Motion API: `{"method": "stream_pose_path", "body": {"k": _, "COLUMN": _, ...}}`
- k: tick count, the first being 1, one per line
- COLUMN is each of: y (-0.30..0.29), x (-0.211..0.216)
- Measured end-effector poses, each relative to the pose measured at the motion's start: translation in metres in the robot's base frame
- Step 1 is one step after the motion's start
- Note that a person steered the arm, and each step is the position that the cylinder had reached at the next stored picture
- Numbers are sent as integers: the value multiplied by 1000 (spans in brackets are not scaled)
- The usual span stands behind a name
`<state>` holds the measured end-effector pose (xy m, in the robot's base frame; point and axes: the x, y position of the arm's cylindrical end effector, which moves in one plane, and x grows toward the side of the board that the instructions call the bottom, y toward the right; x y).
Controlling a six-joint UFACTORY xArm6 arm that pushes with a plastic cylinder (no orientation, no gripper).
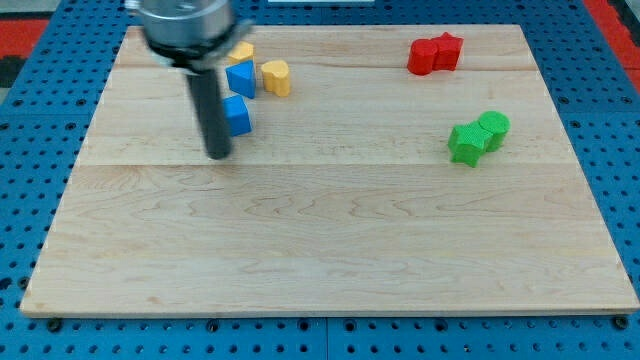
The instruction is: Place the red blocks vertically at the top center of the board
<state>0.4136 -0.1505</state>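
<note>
My tool is a bare rod with nothing to hold; my tip rests on the surface left of centre, just beside a blue block. The two red blocks lie well apart from it, toward the far right corner, touching, side by side along the far edge, not stacked vertically.

Board: pale wood, grain streaks, darker seams running w/ the planks. Table: blue w/ dark hole grid; red patch at view's top left corner.
Red blocks x2. Green blocks x2. Blue blocks x2. Yellow blocks x2.
Rod dark grey/black to my tip.
</note>
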Motion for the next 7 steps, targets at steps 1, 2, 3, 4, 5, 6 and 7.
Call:
{"method": "stream_pose_path", "body": {"k": 1, "y": 58, "x": -33}}
{"method": "stream_pose_path", "body": {"k": 2, "y": 94, "x": -51}}
{"method": "stream_pose_path", "body": {"k": 3, "y": 108, "x": -9}}
{"method": "stream_pose_path", "body": {"k": 4, "y": 172, "x": -37}}
{"method": "stream_pose_path", "body": {"k": 5, "y": 225, "x": -66}}
{"method": "stream_pose_path", "body": {"k": 6, "y": 326, "x": -60}}
{"method": "stream_pose_path", "body": {"k": 7, "y": 373, "x": -71}}
